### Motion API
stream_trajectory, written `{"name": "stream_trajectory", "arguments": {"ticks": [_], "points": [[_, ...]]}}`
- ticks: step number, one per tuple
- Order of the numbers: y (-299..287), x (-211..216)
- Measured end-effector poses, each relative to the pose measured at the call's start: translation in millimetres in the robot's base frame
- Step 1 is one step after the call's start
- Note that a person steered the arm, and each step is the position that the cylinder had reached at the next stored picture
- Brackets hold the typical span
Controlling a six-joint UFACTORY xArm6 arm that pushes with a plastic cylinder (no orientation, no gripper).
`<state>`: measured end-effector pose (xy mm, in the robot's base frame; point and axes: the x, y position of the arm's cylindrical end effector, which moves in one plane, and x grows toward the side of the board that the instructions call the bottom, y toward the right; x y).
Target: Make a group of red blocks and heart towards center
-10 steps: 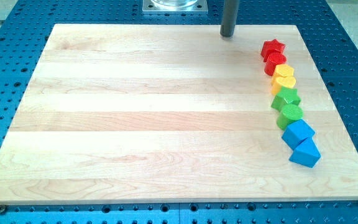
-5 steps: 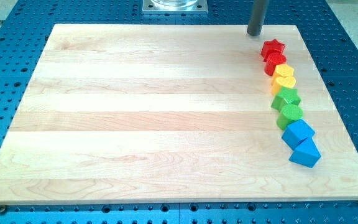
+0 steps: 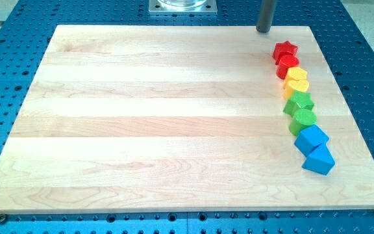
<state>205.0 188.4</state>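
Board's top edge w/ my tip (image 3: 263,30); rod cut off above.

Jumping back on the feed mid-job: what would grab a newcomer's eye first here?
A tight column of coloured blocks runs down the view's right side of the wooden board: red star on top, another red block, two yellow, two green, two blue. My tip sits at the board's top edge, up-left of the star, apart from it.

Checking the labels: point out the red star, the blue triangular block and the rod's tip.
red star (image 3: 286,49), camera view, its top face.
blue triangular block (image 3: 319,160), camera view, its upper face.
my tip (image 3: 263,30), camera view, the rod's very end.
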Motion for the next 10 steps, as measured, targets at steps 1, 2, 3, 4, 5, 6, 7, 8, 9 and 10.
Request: {"name": "stream_trajectory", "arguments": {"ticks": [1, 2, 3, 4, 5, 6, 7, 8, 9, 10], "points": [[14, 16], [54, 17], [72, 89], [49, 88], [-65, 93], [-130, 76], [-41, 67], [42, 96], [65, 115], [-11, 127]]}}
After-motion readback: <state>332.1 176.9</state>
